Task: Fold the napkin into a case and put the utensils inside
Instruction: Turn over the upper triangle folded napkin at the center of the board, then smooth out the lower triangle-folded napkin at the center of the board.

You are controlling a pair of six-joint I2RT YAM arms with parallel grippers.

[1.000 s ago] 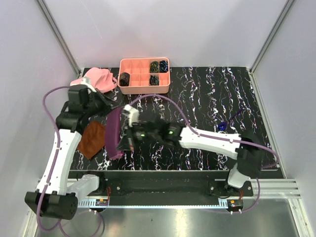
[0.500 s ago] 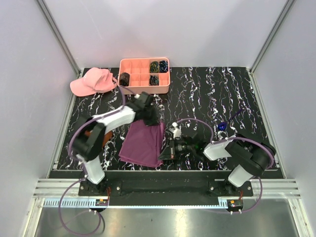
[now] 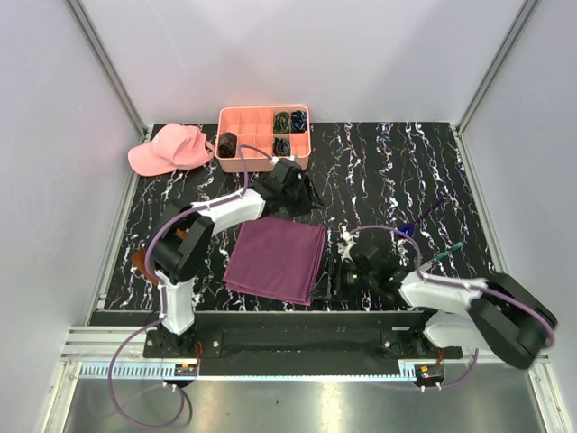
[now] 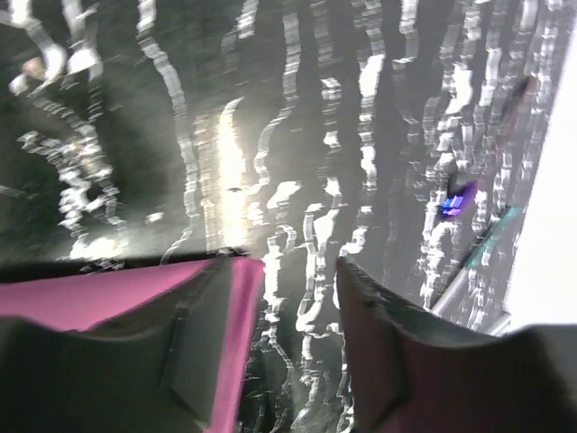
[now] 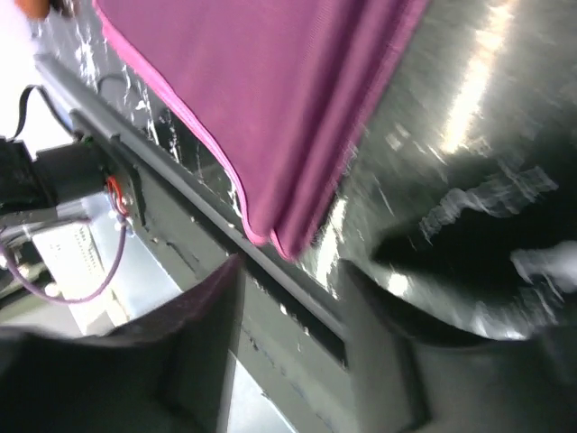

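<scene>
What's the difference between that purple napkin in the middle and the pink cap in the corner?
The napkin is deep magenta-purple; the pink cap is pale pink. The napkin lies flat, folded into a rough square; the cap is domed with a brim. The napkin sits near the front edge; the cap sits far left, beside the tray. Both rest on the black marbled table.

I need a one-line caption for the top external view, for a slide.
Folded napkin lying flat on the table, left hand by its far right corner, right hand by its near right corner.
</scene>
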